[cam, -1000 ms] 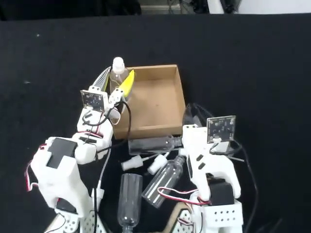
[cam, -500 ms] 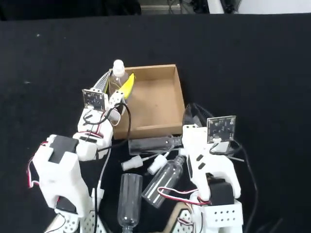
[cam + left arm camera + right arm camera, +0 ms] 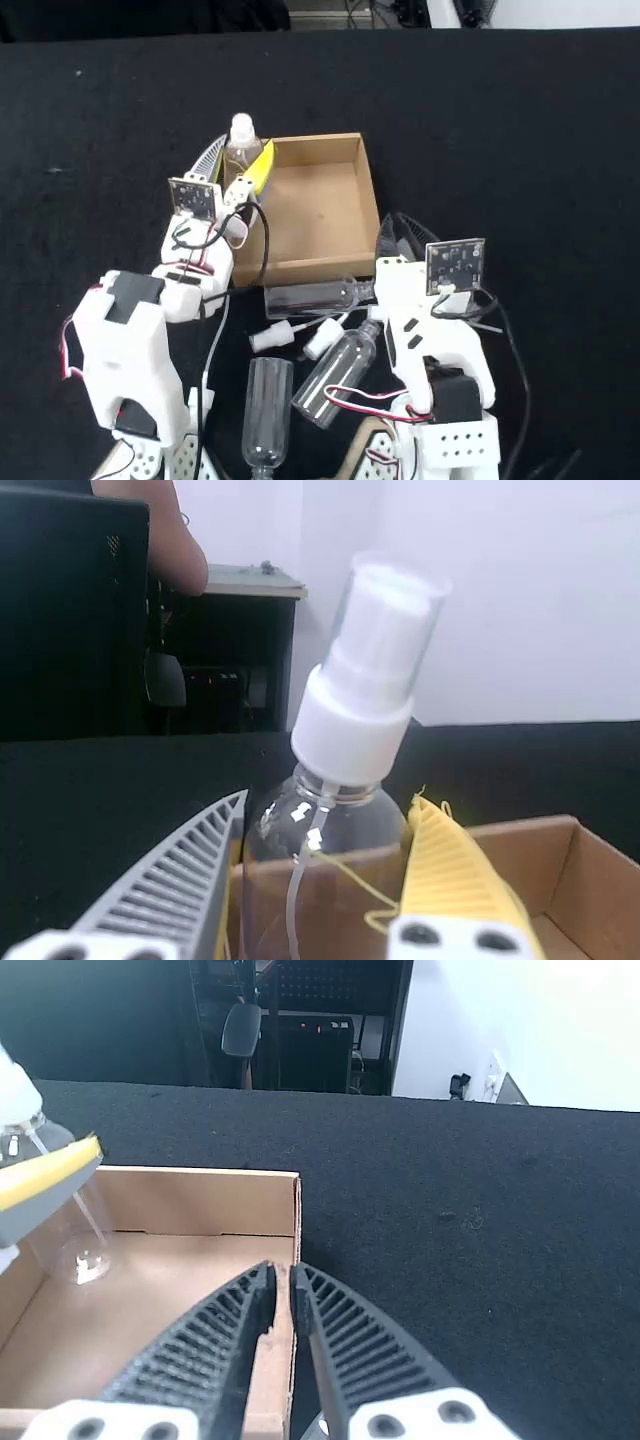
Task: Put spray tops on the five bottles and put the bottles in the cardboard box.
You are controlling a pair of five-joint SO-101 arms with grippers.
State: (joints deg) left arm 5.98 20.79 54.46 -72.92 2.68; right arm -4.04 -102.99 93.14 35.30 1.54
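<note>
A clear bottle (image 3: 240, 142) with a white spray top (image 3: 370, 670) stands upright at the far left corner of the cardboard box (image 3: 368, 200). My left gripper (image 3: 243, 152) is shut on its body, the grey finger on one side and the yellow finger on the other. In the right wrist view the bottle (image 3: 62, 1225) is inside the box (image 3: 190, 1188), its base close to the floor. My right gripper (image 3: 283, 1272) is shut on nothing beside the box's right wall near the front corner, and in the high view it (image 3: 392, 228) sits at that wall.
Three capless bottles lie in front of the box: one along its front wall (image 3: 315, 297), one tilted beside the right arm (image 3: 338, 375), one near the table's front edge (image 3: 267, 410). Two loose spray tops (image 3: 275, 335) (image 3: 325, 340) lie between them.
My left gripper and its bottle have shifted slightly toward the far side. The right arm and the box have stayed still.
</note>
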